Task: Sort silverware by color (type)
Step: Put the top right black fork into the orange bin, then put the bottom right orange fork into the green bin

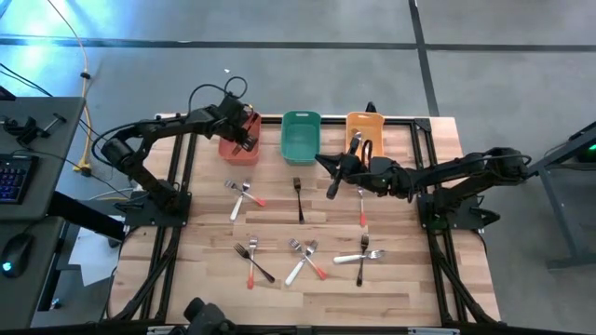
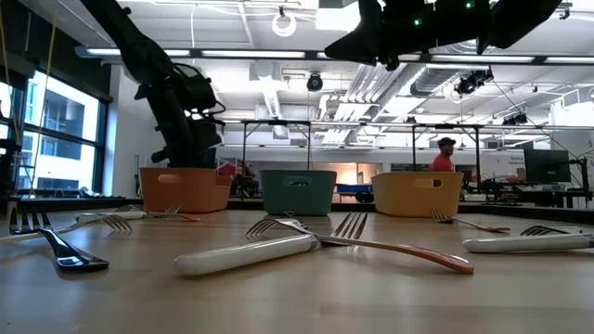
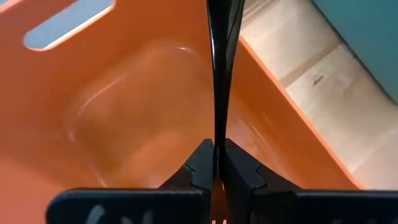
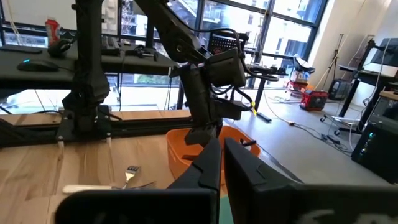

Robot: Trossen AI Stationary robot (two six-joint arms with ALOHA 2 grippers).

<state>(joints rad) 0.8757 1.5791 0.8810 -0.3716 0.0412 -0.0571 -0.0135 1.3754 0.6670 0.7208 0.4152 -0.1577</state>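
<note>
While in left gripper [image 3: 217, 163], black handle [image 3: 218, 68]

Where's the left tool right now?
In the high view the left tool is over the red bin at the table's far left, shut on a black-handled utensil hanging into the bin.

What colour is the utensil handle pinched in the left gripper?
Black handle, clearest in the left wrist view.
</note>
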